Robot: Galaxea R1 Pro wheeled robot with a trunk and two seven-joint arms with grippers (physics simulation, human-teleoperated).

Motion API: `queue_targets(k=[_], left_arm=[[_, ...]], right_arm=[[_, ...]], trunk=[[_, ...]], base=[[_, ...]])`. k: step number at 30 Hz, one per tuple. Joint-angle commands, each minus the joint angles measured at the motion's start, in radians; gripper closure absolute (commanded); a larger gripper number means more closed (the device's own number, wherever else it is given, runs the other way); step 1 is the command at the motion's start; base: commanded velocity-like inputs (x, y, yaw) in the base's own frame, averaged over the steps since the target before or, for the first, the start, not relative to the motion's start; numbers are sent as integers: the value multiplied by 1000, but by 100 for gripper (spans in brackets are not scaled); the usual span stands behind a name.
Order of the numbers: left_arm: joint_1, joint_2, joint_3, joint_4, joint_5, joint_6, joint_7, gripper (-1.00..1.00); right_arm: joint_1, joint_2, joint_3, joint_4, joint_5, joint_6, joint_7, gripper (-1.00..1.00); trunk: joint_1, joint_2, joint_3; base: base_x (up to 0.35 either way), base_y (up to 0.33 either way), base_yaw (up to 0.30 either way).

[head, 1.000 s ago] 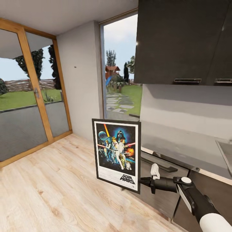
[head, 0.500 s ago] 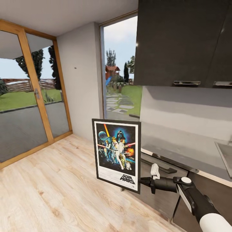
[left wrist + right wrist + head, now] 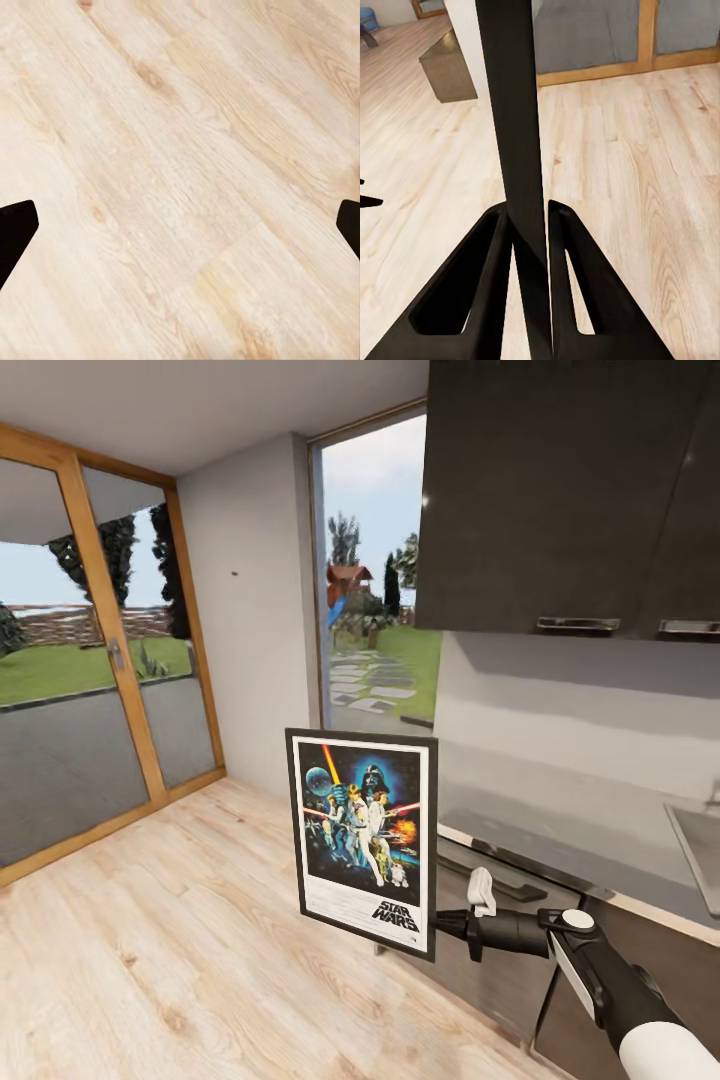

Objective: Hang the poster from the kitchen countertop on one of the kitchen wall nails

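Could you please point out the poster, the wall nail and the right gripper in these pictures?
poster [image 3: 362, 830]: head view, on the printed artwork.
wall nail [image 3: 234, 572]: head view, the dark speck on the pale wall.
right gripper [image 3: 528, 225]: right wrist view, midway between the fingertips clamping the poster's edge.

Upright framed Star Wars poster [image 3: 362, 840] clamped at the right gripper [image 3: 440, 923], countertop slab [image 3: 560, 830] beyond and right of it, tiny wall nail [image 3: 234, 572] far above-left, plank floor [image 3: 150, 960] beneath.

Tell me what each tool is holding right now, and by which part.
The right tool pinches the Star Wars poster at its lower right frame edge, holding it upright off the countertop. The left tool is open over the wood floor, holding nothing.
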Motion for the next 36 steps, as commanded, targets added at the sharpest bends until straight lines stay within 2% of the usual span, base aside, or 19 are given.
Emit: queue_targets(k=[1,36], left_arm=[[0,0,0,-1,3,0,0,-100],[0,0,0,-3,3,0,0,-100]], right_arm=[[-1,-1,1,-1,-1,8,4,100],[-1,-1,1,-1,-1,9,4,100]], trunk=[[-4,6,2],[-138,251,112]], base=[[0,0,0],[0,0,0]])
